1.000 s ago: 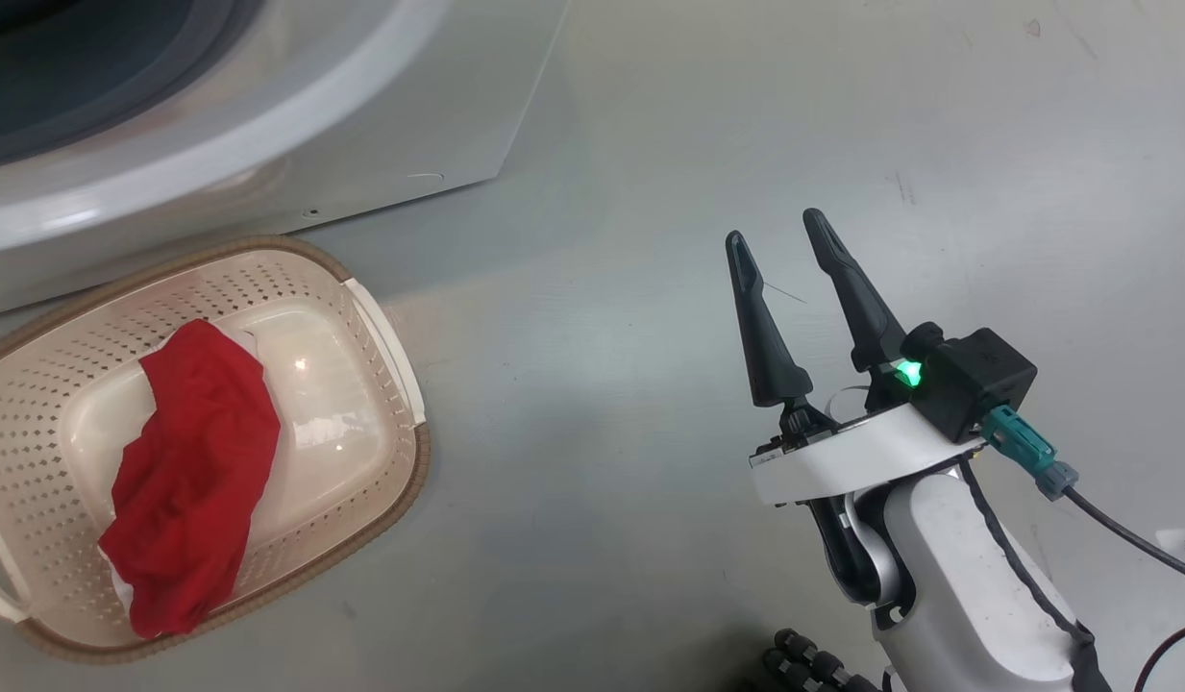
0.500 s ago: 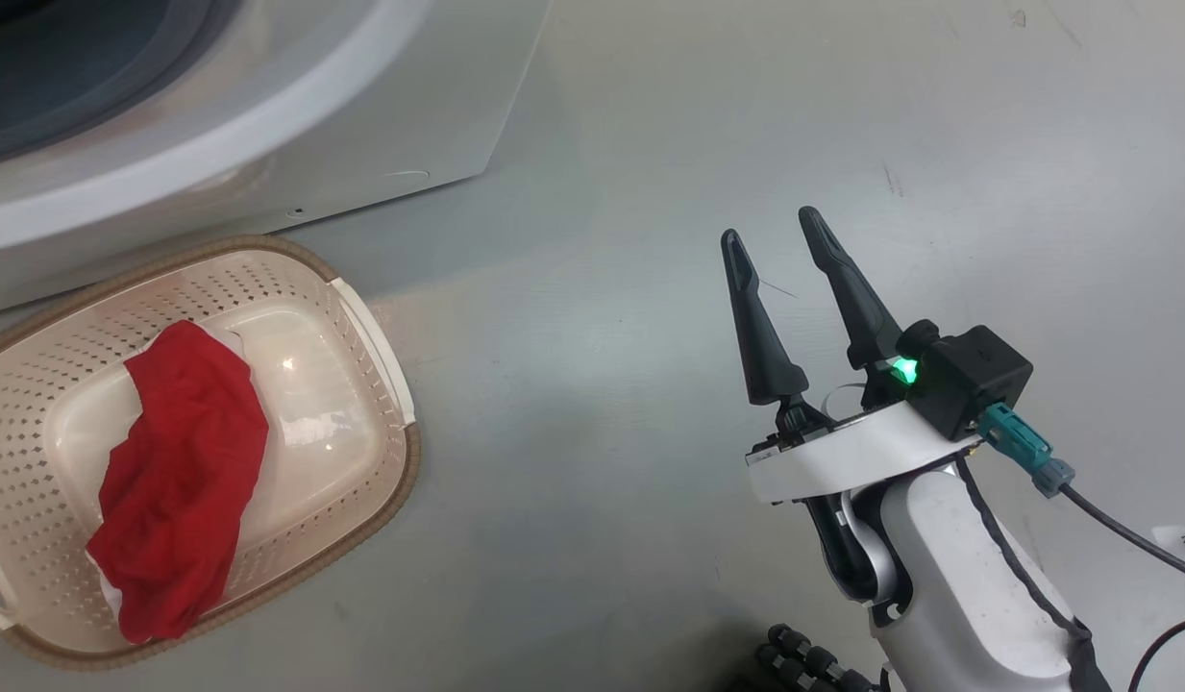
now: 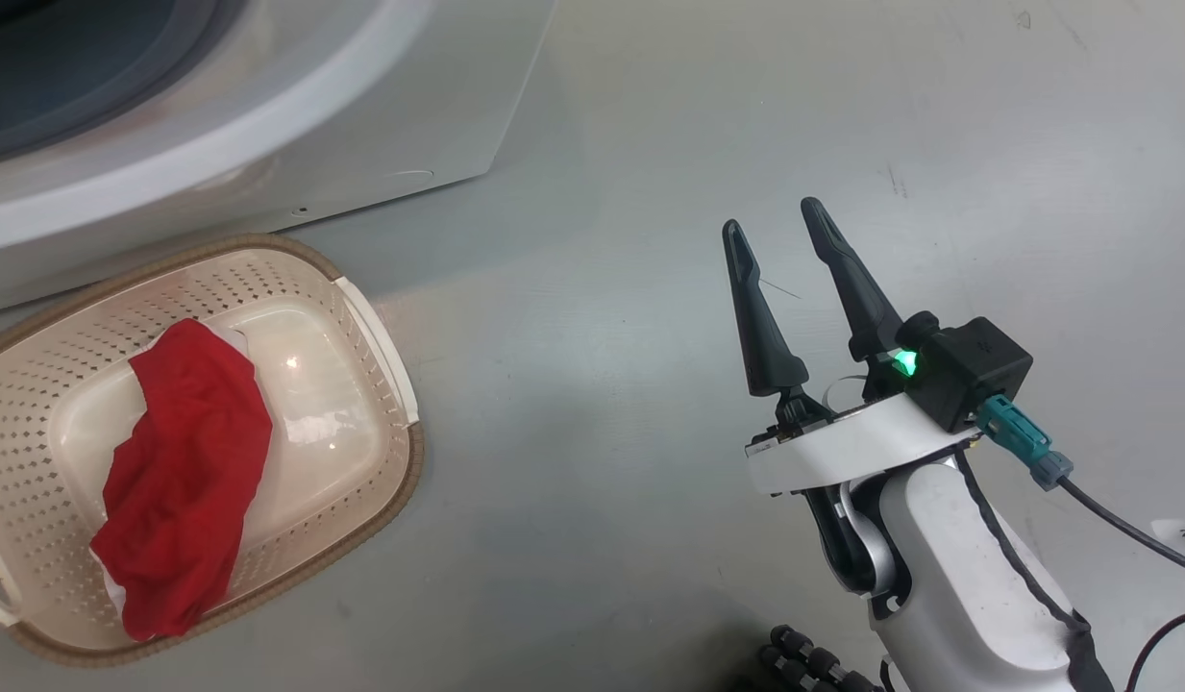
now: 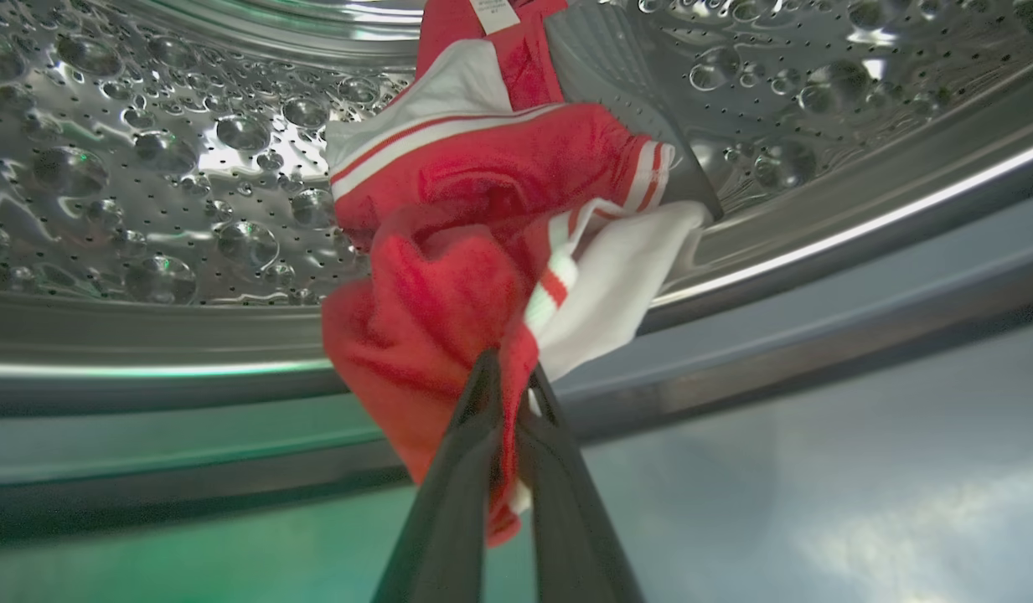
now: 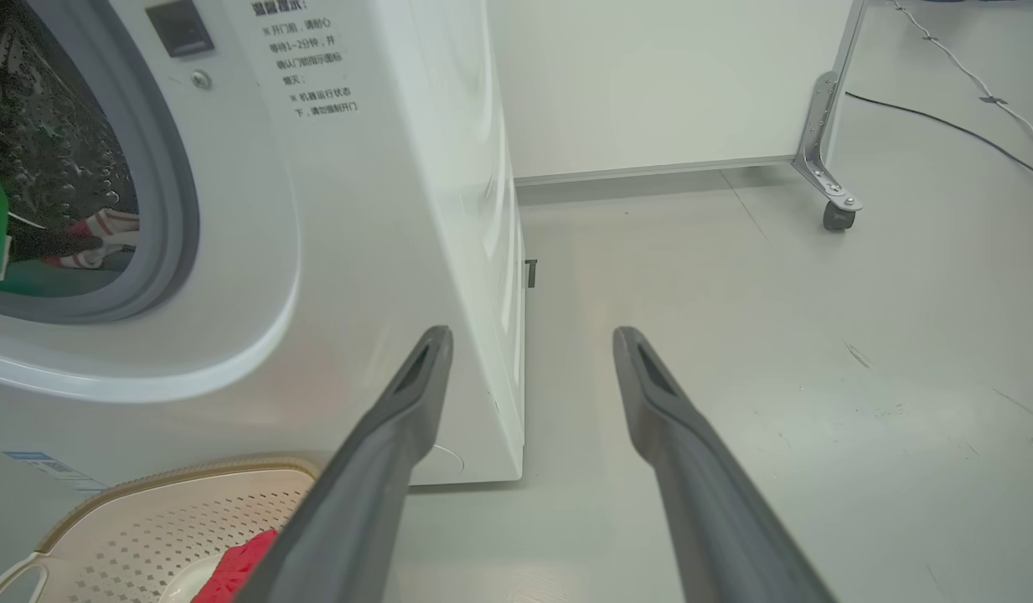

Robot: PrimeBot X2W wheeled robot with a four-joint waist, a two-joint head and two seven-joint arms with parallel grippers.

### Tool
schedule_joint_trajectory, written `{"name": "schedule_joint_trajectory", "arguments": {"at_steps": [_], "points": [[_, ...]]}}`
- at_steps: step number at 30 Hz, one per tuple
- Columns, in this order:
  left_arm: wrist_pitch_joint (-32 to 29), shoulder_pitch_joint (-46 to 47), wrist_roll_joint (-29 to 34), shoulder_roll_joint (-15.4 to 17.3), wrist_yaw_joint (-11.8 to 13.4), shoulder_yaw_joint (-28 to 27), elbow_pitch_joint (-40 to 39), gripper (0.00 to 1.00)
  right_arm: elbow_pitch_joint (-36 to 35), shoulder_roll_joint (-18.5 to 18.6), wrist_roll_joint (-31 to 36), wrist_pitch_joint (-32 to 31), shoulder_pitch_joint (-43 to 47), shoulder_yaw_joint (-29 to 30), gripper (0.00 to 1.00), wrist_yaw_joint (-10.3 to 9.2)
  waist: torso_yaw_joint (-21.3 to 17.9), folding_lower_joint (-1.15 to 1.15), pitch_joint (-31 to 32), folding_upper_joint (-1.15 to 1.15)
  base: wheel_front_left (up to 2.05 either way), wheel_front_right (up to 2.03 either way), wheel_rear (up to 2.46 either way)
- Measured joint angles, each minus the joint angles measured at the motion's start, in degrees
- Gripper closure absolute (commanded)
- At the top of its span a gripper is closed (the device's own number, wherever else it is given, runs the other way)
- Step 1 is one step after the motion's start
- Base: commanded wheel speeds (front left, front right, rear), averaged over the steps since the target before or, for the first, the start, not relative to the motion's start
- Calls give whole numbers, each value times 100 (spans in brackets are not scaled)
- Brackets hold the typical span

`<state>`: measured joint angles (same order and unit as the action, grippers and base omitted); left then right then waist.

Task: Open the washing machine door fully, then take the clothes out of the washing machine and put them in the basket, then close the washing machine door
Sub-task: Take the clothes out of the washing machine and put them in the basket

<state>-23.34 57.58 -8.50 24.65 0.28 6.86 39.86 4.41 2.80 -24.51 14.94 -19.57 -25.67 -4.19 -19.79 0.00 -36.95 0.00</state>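
Observation:
Inside the steel drum (image 4: 147,184) of the washing machine (image 3: 265,125), my left gripper (image 4: 508,373) is shut on a hanging fold of the clothes, a red garment with white striped trim (image 4: 482,218). A plain red garment (image 3: 184,461) lies in the cream basket (image 3: 381,346) on the floor before the machine. My right gripper (image 3: 770,216) hovers open over bare floor to the basket's right, holding nothing. In the right wrist view, the open right gripper (image 5: 529,335) points past the washing machine (image 5: 382,209), with the basket (image 5: 147,511) at lower left. The washing machine door is out of view.
Grey floor (image 3: 650,144) spreads to the right of the machine and basket. A white partition on a castor (image 5: 834,213) stands behind, and a cable (image 5: 943,126) runs along the floor at the far right.
The head camera has shifted slightly. My right gripper stays open and has barely moved. The garment in the basket lies as before. My left gripper has closed.

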Motion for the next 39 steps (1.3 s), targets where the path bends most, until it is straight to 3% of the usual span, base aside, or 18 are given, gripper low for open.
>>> {"name": "schedule_joint_trajectory", "arguments": {"at_steps": [5,21,39], "points": [[241,30,4,-67,1,35,14,100,42,0,57,0,-30,25,0,-2,32,0,23,0,0,0,0],[1566,-21,-421,-720,-9,-165,-187,100,219,2,365,0,-31,101,0,-4,321,0,262,0,0,0,0],[3320,-1129,-661,-1422,-67,-145,-1013,100,502,7,716,0,180,460,0,10,900,0,852,0,0,0,0]]}}
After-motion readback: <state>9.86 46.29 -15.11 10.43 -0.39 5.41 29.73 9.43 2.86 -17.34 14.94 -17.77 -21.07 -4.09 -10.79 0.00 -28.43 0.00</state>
